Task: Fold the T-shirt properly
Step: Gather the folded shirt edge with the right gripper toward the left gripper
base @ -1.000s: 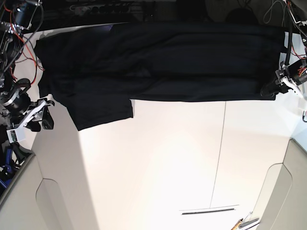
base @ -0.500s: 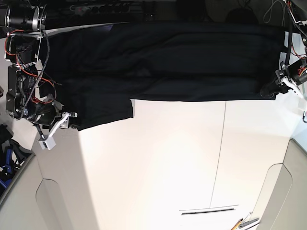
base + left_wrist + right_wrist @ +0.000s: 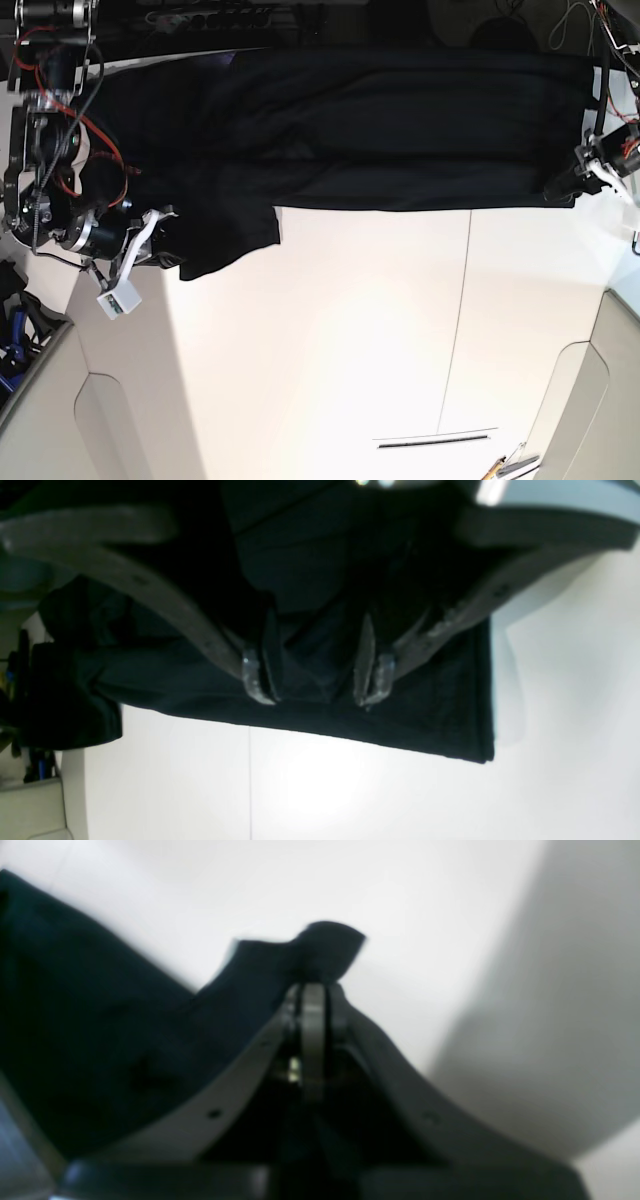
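Observation:
The black T-shirt lies spread, plain side up, across the far part of the white table. One sleeve hangs down at the left. My right gripper is at that sleeve's lower left edge. In the right wrist view it is shut on the cloth, with a small fold sticking out past the tips. My left gripper is at the shirt's lower right corner. In the left wrist view it is open, fingertips apart and down on the cloth near its hem.
Beige side panels stand at the lower left and lower right. A thin seam runs down the table. Small tools lie at the bottom edge. Red and black cables hang by the right arm.
My right arm has come in from the left table edge to the sleeve, shut on its edge and pushed it a little to the right. The left arm has not moved.

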